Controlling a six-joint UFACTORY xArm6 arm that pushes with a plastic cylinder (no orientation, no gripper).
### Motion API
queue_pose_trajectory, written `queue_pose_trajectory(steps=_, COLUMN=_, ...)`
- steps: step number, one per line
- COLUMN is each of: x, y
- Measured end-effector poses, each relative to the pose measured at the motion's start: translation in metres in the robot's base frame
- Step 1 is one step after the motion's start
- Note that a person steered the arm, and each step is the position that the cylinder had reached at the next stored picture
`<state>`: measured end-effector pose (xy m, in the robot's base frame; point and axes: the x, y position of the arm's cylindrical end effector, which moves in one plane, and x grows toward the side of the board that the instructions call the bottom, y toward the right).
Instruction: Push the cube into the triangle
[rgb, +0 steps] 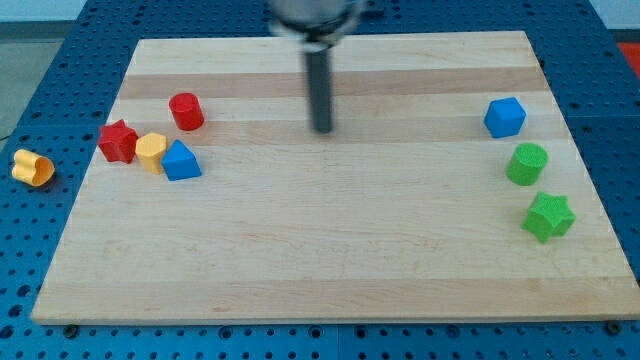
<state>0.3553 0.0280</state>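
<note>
The blue cube (505, 117) sits near the view's right edge of the wooden board (330, 250). The blue triangle (181, 161) lies at the view's left, touching a yellow block (151, 151). My tip (321, 130) stands on the board near the top middle, between the two groups. It is far to the left of the cube and well to the right of the triangle. It touches no block.
A red star (118, 141) and a red cylinder (186, 111) lie by the triangle. A green cylinder (526, 163) and a green star (549, 217) lie below the cube. A yellow block (32, 167) lies off the board at the left.
</note>
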Motion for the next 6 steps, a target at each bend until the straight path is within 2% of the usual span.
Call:
queue_pose_trajectory(steps=1, x=-0.036, y=0.115)
queue_pose_trajectory(steps=2, x=-0.032, y=0.245)
queue_pose_trajectory(steps=3, x=-0.022, y=0.316)
queue_pose_trajectory(steps=4, x=0.011, y=0.218)
queue_pose_trajectory(steps=6, x=0.053, y=-0.040)
